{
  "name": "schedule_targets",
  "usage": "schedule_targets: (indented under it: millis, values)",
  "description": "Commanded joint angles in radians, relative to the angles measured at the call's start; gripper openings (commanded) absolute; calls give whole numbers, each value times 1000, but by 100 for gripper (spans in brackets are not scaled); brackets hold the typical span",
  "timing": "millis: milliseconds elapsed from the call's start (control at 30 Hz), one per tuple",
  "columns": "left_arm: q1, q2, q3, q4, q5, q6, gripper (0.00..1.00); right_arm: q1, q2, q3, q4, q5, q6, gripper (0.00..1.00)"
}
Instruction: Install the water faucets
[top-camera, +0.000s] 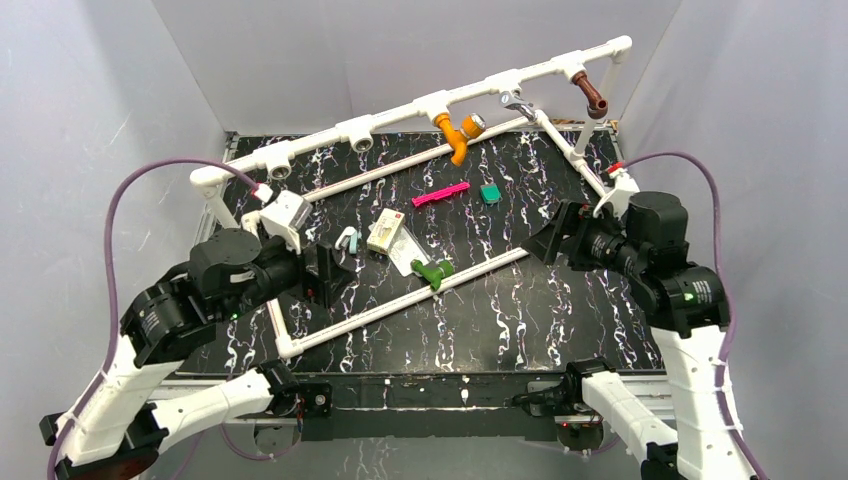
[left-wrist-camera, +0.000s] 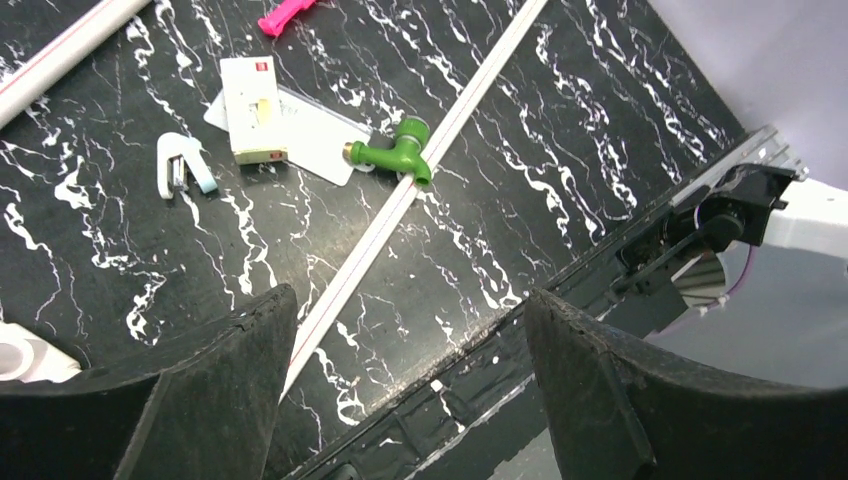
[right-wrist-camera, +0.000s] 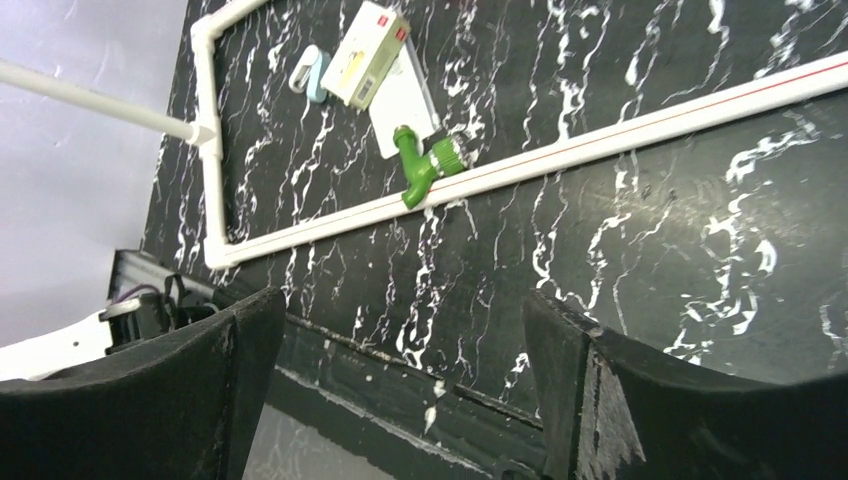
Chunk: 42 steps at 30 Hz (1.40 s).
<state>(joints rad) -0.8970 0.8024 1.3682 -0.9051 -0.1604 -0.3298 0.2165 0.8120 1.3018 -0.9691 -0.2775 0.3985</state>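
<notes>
A green water faucet (top-camera: 433, 271) lies on the black marbled table against the low white pipe (top-camera: 400, 300); it also shows in the left wrist view (left-wrist-camera: 392, 152) and the right wrist view (right-wrist-camera: 428, 165). An orange faucet (top-camera: 455, 135) and a brown faucet (top-camera: 592, 97) hang from tees on the raised white pipe rail (top-camera: 400, 115). My left gripper (top-camera: 325, 272) (left-wrist-camera: 408, 305) hovers open and empty left of the green faucet. My right gripper (top-camera: 556, 235) (right-wrist-camera: 405, 305) is open and empty to its right.
A white box (top-camera: 385, 231) on a white card and a small white clip (top-camera: 347, 238) lie beside the green faucet. A flat pink strip (top-camera: 440, 193) and a small green block (top-camera: 490, 193) sit farther back. A grey metal fitting (top-camera: 517, 103) hangs from the rail.
</notes>
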Motion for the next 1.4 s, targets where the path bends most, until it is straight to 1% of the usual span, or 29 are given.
schedule_targets:
  millis: [0,100,300,433,567,667,833,1000,1233,1367]
  values:
    - [-5,12,-5,2,-45,-22,81,2,10,-70,61,-96,39,93]
    - [-3,22,-4,-22,-63,-26,81,2,9,-121,100,-120,76,91]
    - [-4,8,-28,-15,-67,-53,81,4,24,-227,140,-136,157,86]
    - [-3,15,-33,-15,-53,-54,81,7,24,-289,179,-124,209,84]
    - [-3,19,-47,-12,-41,-58,80,45,32,-354,234,-90,271,80]
    - [-3,28,-49,-11,-27,-59,80,114,46,-393,276,-22,325,79]
    - [-3,29,-61,-9,-22,-62,80,291,107,-429,339,143,426,78]
    - [-4,22,-77,-17,-18,-76,80,409,201,-405,366,301,477,75]
    - [-3,11,-82,-24,-26,-84,80,573,340,-403,489,484,554,71]
    - [-3,10,-72,-37,-28,-84,80,666,447,-353,514,601,576,70]
